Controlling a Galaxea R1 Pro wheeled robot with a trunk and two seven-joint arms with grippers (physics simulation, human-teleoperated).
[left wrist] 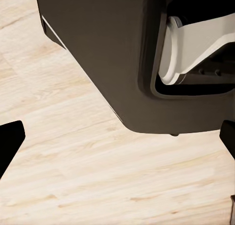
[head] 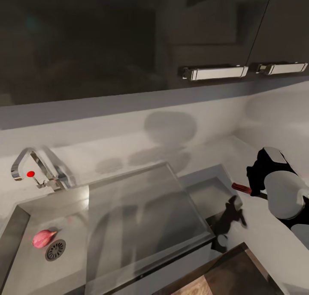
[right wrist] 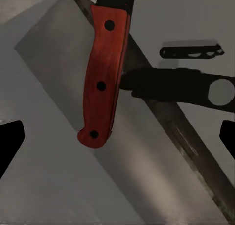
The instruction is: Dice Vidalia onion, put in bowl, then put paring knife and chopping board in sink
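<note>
While the right gripper (head: 251, 191) is above the paring knife (right wrist: 100, 83), its fingers are wide apart on either side of it. The onion (head: 43, 238) lies in the sink (head: 17, 226). The knife could slip once gripped if the grip is loose; the left fingers (left wrist: 10, 141) are apart.

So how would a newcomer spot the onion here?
Find the steel sink at the lower left of the head view, under the chrome tap with the red knob. The onion lies on the basin floor, just beside the round drain. It is the basin's one pink, rounded thing with a pointed tip.
</note>
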